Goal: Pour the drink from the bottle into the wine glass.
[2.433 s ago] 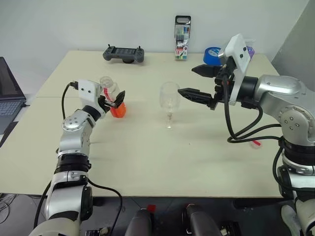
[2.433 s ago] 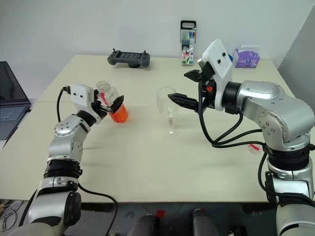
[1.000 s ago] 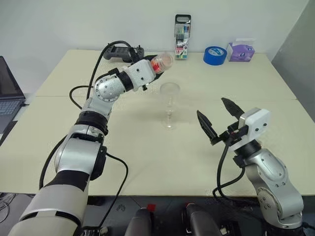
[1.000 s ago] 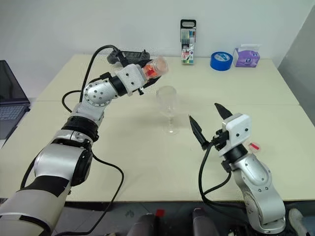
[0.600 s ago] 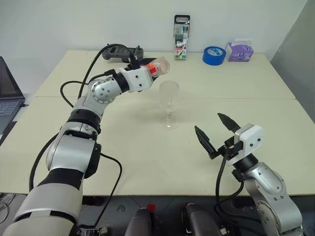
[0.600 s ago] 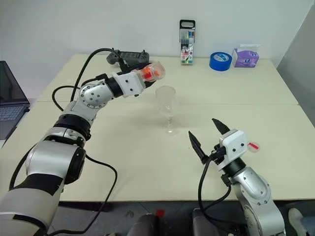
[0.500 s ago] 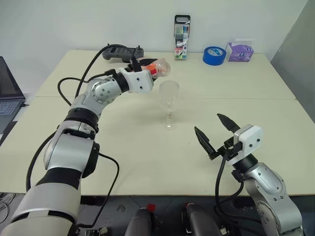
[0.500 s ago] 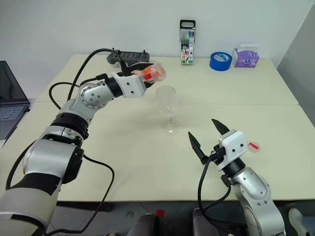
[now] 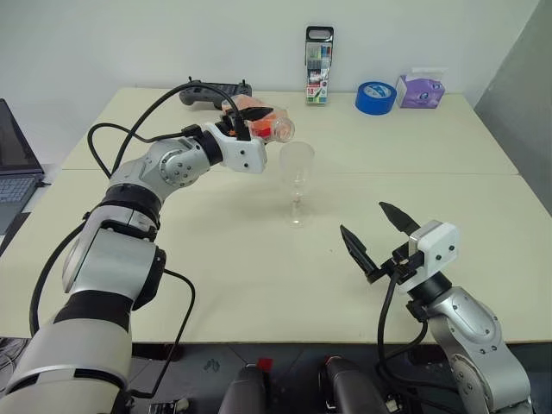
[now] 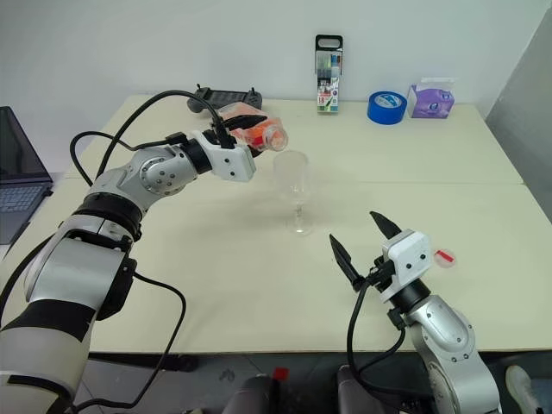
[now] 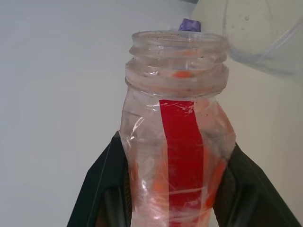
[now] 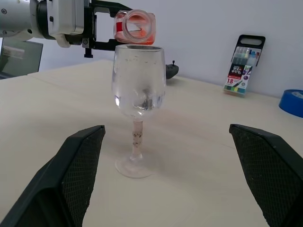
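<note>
The left gripper holds the bottle above the worktop, fingers clamped on its sides. The bottle lies tipped near level, uncapped mouth just beside and above the rim of the glass. Orange drink sits inside the bottle. The glass stands upright at mid-worktop. The right gripper hovers near the front edge, fingers spread wide apart, holding nothing.

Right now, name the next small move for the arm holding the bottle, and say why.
Probably tip the bottle a little further. The left gripper holds it on its side with the open mouth just above the wine glass rim, the drink still sits inside, and the glass looks empty. The right gripper waits open, apart.
</note>
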